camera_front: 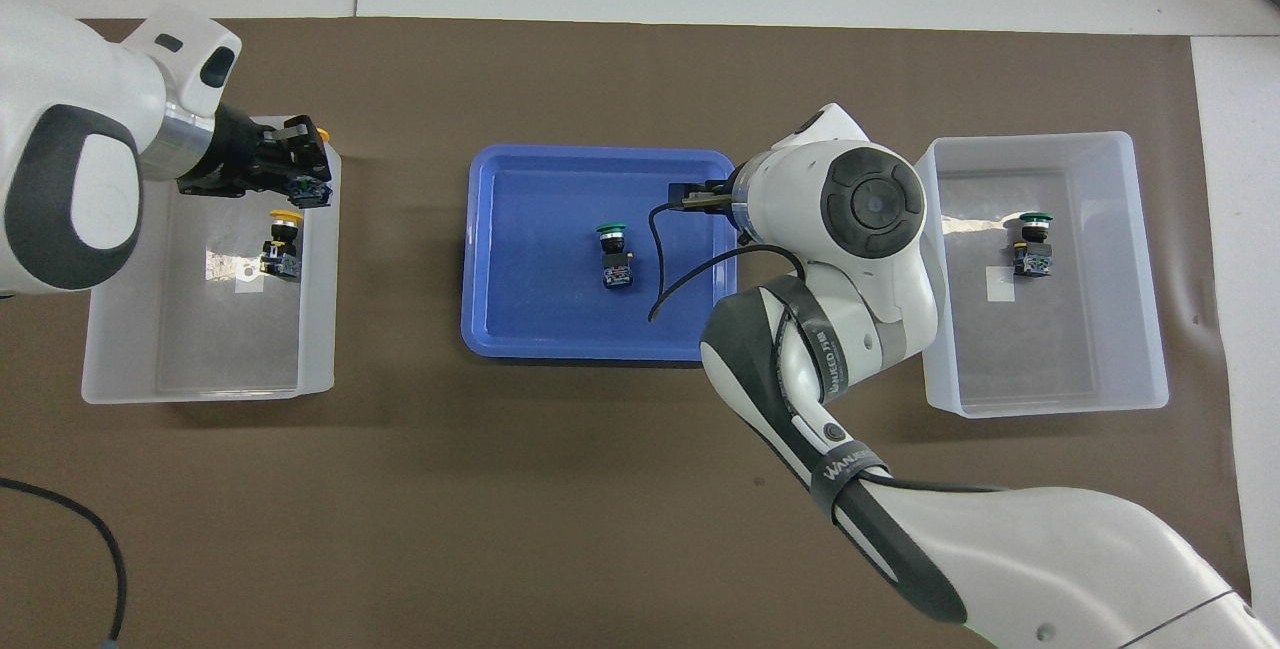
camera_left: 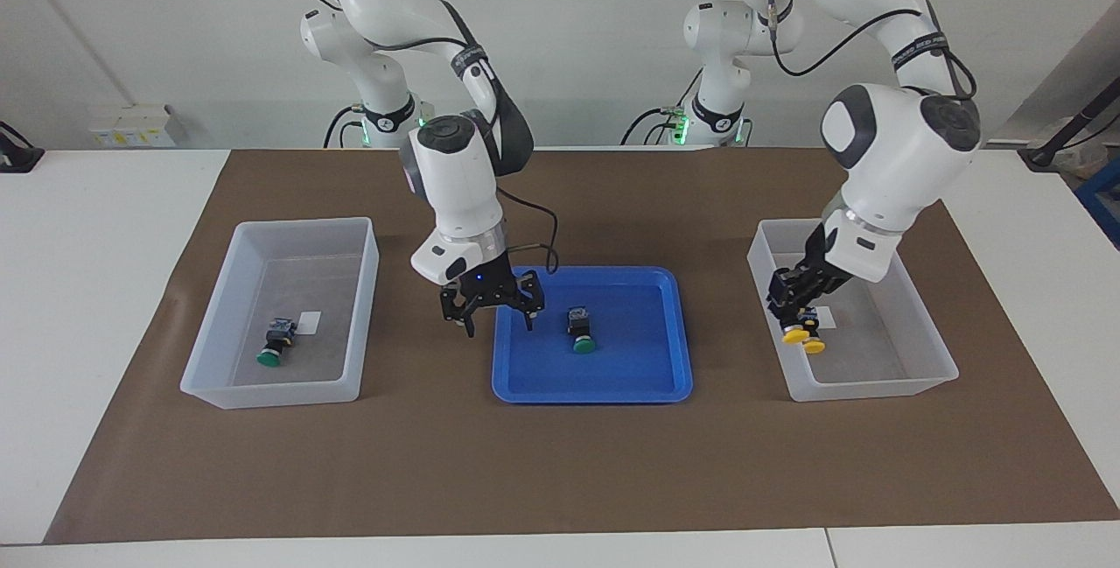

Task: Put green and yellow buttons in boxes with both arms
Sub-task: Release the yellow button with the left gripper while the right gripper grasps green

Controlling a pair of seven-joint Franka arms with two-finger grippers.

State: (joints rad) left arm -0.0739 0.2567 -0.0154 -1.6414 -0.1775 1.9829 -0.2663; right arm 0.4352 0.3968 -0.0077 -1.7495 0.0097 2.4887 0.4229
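A brown mat [camera_left: 560,463] covers the white surface [camera_left: 96,288], where two white arms work over three containers. The left arm [camera_left: 892,157] reaches down above the translucent box [camera_left: 927,349] at its own end of the surface; the right arm [camera_left: 455,192] bends over the shallow blue tray [camera_left: 595,389] at the middle. A second translucent box [camera_left: 219,389] sits at the right arm's end. The left tool [camera_left: 792,310] hangs over its box, clamped on a yellow button [camera_left: 794,336] whose cap points away from the robots. A second yellow button [camera_left: 815,346] lies on that box's floor, just beside the held one and next to a small white label. The right tool [camera_left: 494,314], fingers spread wide and holding nothing, hovers over the tray's edge toward the right arm's end. One green button [camera_left: 582,342] lies near the tray's middle, apart from that tool. Another green button [camera_left: 269,356] rests in the box at the right arm's end.
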